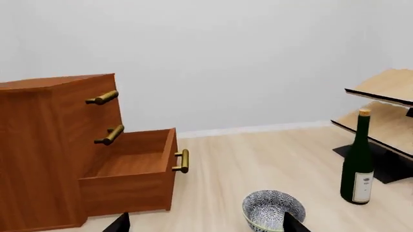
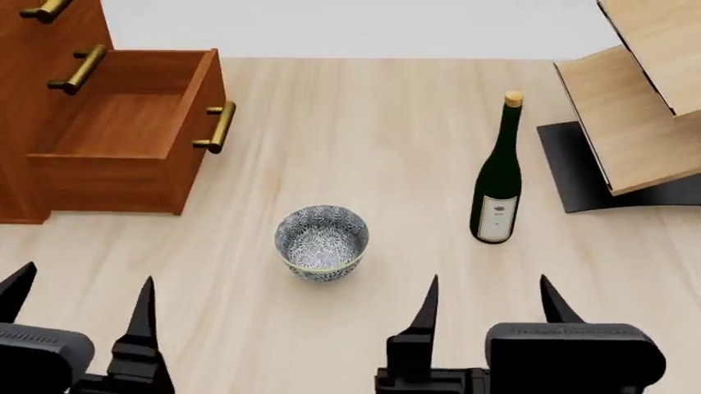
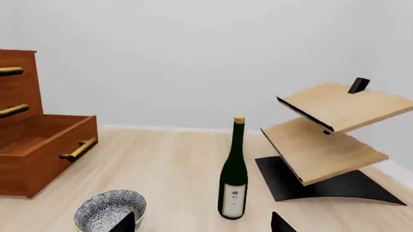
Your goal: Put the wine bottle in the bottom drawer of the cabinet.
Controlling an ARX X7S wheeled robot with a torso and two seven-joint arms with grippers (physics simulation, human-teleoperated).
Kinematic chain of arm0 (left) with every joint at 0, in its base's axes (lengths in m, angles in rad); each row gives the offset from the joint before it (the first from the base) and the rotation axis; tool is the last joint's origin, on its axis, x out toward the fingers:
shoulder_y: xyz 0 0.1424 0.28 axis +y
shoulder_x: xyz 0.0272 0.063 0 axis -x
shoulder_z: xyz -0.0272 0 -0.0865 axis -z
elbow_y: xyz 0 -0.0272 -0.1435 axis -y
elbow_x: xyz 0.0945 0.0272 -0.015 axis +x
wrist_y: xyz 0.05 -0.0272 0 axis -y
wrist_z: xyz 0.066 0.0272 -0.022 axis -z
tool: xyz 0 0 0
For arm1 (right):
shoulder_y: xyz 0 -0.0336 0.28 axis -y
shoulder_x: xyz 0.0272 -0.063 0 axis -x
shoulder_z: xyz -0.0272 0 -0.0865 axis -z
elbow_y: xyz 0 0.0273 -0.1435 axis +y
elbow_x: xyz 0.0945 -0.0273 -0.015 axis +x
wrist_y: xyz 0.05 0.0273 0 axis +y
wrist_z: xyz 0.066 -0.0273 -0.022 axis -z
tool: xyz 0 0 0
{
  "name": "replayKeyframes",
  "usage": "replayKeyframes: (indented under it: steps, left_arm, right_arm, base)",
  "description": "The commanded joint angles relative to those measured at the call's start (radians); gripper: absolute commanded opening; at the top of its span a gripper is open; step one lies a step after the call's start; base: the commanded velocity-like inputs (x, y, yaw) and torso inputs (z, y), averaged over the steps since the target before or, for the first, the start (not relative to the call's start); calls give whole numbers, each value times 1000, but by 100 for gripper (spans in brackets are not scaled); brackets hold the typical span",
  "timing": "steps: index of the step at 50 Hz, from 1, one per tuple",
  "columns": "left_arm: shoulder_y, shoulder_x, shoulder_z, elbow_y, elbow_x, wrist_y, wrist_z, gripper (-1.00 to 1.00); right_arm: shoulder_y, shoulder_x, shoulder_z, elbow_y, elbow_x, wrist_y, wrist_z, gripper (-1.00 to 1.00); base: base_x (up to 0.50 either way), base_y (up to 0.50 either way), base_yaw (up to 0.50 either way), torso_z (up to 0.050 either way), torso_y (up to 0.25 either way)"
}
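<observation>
The wine bottle [image 2: 498, 176] [image 1: 358, 164] [image 3: 235, 171], dark green with a white label and tan cork, stands upright on the floor, right of centre. The reddish-brown cabinet [image 2: 22, 107] [image 1: 38, 150] stands at the left, and its bottom drawer [image 2: 121, 135] [image 1: 132, 166] [image 3: 38, 145] is pulled out and empty, its brass handle [image 2: 217, 127] facing the room. My left gripper [image 2: 79, 300] [image 1: 203, 223] is open near the front left, holding nothing. My right gripper [image 2: 490, 300] [image 3: 201, 223] is open too, just in front of the bottle and apart from it.
A blue-patterned bowl [image 2: 321, 242] [image 1: 272, 211] [image 3: 110, 211] sits on the floor between the grippers and the drawer. A pale slatted wooden rack [image 2: 635, 107] [image 3: 329, 130] on a black base stands right of the bottle. Upper drawer handles [image 1: 103, 98] stick out above the open drawer.
</observation>
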Motion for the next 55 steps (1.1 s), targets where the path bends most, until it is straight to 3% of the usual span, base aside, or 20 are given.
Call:
replayKeyframes:
  steps: [1,11,18,20,22,28,35,43,44,46,47,50,53,55]
  left_arm:
    - [-99,13,-54,122,-64,-217,-5,100]
    - [-94,6,-50,118,-67,-198,-16,100]
    - [-94,2,-50,117,-74,-197,-22,100]
    - [-104,31,-121,137,-117,-185,-8,100]
    - [-111,-5,-113,149,-136,-238,19,100]
    - [-139,-14,-306,78,-175,-233,34,100]
    - [-158,-30,-442,6,-203,-186,57,100]
    - [-197,14,-726,-42,-327,-174,86,100]
    - [-246,-9,-800,4,-383,-229,80,100]
    - [-207,12,-830,-41,-358,-123,110,100]
    - [-240,0,-864,-40,-382,-160,93,100]
    - [-257,12,-955,-98,-396,-91,105,100]
    - [-342,-24,-1093,-104,-466,-122,59,100]
    - [-343,-45,-1110,-112,-462,-126,53,100]
  right_arm:
    - [57,6,26,-79,44,126,10,100]
    - [52,13,16,-64,48,107,13,100]
    - [52,16,13,-63,53,106,18,100]
    - [53,15,17,-81,61,118,19,100]
    - [47,23,4,-93,46,107,26,100]
    - [50,38,2,-133,51,134,28,100]
    - [66,43,10,-146,50,148,43,100]
    - [75,51,25,-165,63,167,47,100]
    - [74,54,23,-169,61,168,48,100]
    - [77,56,25,-175,65,177,49,100]
    - [80,57,26,-179,65,182,50,100]
    - [85,58,34,-195,74,198,52,100]
    - [88,67,43,-203,76,208,54,100]
    - [89,68,46,-205,78,205,54,100]
  base:
    - [0,0,0,50,4]
    - [0,0,0,50,16]
    - [0,0,0,2,0]
    - [0,0,0,0,0]
    - [0,0,0,0,0]
    - [0,0,0,0,0]
    - [0,0,0,0,0]
    - [0,0,0,0,0]
    - [0,0,0,0,0]
    - [0,0,0,0,0]
    - [0,0,0,0,0]
    - [0,0,0,0,0]
    - [0,0,0,0,0]
    - [0,0,0,0,0]
